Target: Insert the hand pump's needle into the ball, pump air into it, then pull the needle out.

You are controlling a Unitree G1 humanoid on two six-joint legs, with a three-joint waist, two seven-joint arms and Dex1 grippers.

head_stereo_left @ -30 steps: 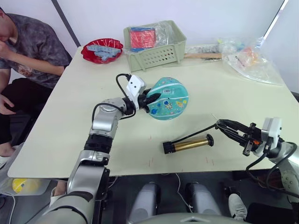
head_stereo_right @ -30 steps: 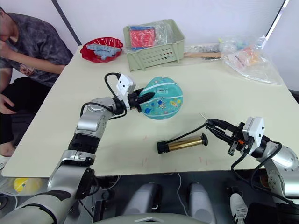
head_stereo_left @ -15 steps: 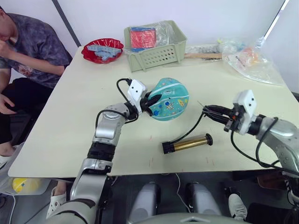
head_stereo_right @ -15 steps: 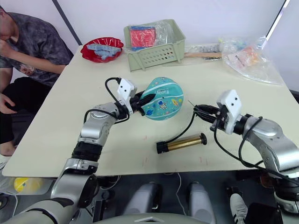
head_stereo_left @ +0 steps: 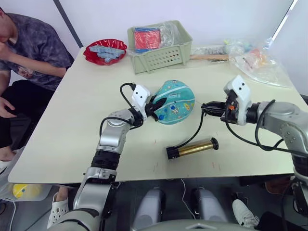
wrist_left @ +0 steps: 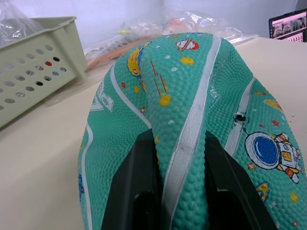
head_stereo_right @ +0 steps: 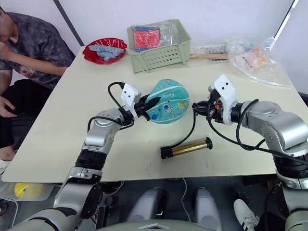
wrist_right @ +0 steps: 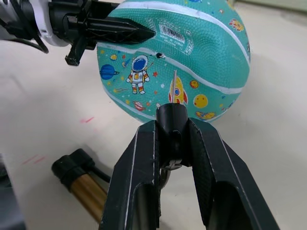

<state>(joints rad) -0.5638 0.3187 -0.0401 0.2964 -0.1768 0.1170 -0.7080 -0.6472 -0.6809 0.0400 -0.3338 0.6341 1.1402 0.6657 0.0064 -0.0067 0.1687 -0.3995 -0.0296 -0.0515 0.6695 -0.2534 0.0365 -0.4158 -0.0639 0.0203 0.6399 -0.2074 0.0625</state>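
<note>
The ball [wrist_right: 192, 62] has a pebbled, rubbery teal skin with smooth white seams, dented where matt black plastic fingers [wrist_left: 132, 191] pinch it. The hand pump [head_stereo_left: 192, 147] has a shiny brass-coloured metal barrel with black caps, probably plastic. The tabletop [head_stereo_left: 72, 125] is smooth, matt cream. The slotted basket [head_stereo_left: 159, 53] looks like pale green plastic.

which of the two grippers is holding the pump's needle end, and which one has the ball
The right gripper is clamped on the black fitting of the needle, aimed at the ball. The left gripper pinches a fold of the soft ball itself.
</note>
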